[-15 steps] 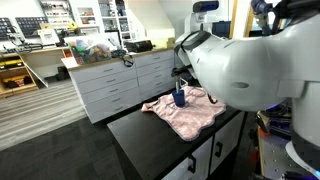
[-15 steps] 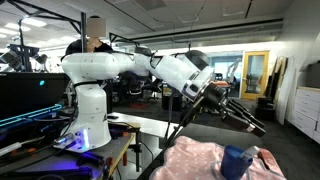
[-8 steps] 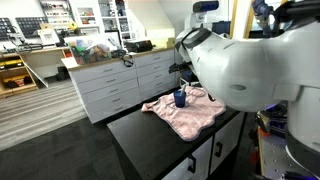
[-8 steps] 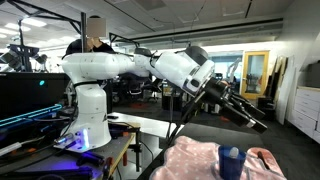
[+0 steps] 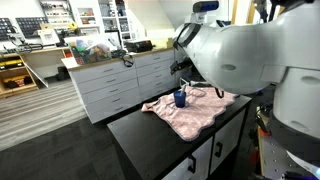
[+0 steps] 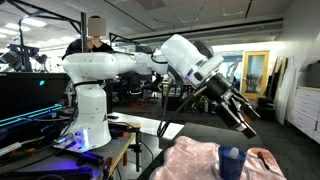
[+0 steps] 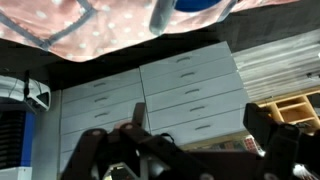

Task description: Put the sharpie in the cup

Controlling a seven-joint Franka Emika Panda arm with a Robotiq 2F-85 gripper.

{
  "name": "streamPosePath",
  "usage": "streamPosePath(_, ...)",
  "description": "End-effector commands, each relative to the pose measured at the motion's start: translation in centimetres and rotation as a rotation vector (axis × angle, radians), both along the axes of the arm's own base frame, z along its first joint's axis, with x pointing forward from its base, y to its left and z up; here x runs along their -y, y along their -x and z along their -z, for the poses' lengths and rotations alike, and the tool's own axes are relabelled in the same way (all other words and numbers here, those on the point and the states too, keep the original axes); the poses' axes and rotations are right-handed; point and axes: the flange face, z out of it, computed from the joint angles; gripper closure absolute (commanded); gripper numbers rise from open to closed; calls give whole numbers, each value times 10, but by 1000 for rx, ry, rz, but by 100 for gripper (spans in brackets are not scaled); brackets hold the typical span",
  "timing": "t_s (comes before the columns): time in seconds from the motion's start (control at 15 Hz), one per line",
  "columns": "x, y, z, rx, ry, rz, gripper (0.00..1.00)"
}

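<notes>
The small dark-blue cup (image 5: 180, 98) (image 6: 232, 163) stands upright on a pink cloth (image 5: 195, 115) (image 6: 195, 160) in both exterior views. Only its rim (image 7: 195, 5) peeks in at the top edge of the wrist view. I can make out the sharpie standing in the cup. My gripper (image 6: 247, 122) hangs above the cup, a little to one side, angled downward. Seen from the wrist, the gripper (image 7: 198, 125) is open, its two dark fingers (image 7: 131, 115) set wide apart with nothing between them.
The cloth lies on a dark countertop (image 5: 150, 140). White drawer cabinets (image 5: 120, 85) (image 7: 185, 85) with clutter on top stand across the aisle. The arm's large white links (image 5: 250, 50) fill one side of an exterior view. A person (image 6: 95, 30) stands behind the robot base.
The jaws have opened wide over the last second. The arm has lifted and swung a little away from the cup, which now stands free on the cloth.
</notes>
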Motion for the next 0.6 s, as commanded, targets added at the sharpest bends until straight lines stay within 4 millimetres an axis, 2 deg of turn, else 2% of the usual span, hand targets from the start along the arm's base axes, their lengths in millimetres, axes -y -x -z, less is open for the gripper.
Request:
streamPosePath(0.0,12,-2,-5,-105,-108,28,0)
streamPosePath(0.53,23,-6,-6,-254,-197,74,0)
